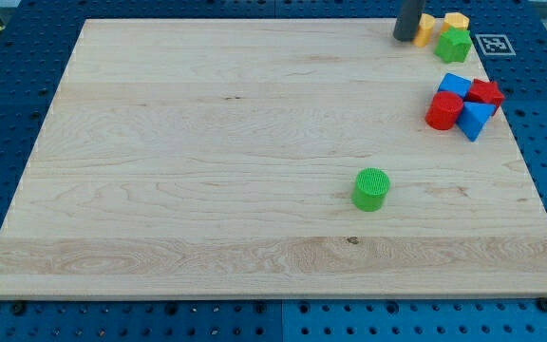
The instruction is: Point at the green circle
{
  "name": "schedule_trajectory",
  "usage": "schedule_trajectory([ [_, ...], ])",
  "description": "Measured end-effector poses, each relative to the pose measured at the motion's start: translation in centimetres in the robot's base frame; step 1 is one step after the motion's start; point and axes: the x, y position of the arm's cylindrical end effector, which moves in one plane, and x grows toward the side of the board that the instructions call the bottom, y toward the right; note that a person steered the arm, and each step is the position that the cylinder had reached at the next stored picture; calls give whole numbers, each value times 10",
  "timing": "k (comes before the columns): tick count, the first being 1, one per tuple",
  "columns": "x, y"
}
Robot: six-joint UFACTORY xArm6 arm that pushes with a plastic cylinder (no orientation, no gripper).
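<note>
Robotics lab bench, blue perforated mounting table (27,114), wooden board (207,152), fiducial marker tag (493,44)

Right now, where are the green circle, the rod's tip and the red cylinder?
green circle (371,188), camera view, its ribbed top
my tip (405,38), camera view, the rod's lower end
red cylinder (442,111), camera view, its side

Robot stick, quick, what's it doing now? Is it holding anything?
My tip: no gripper, holding nothing. It sits at the view's top right beside the yellow blocks, far from the green circle.
</note>
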Motion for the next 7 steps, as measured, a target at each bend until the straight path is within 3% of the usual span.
schedule_trajectory([
  [2,2,10],
  [4,51,-103],
  [5,114,-166],
  [7,299,-229],
])
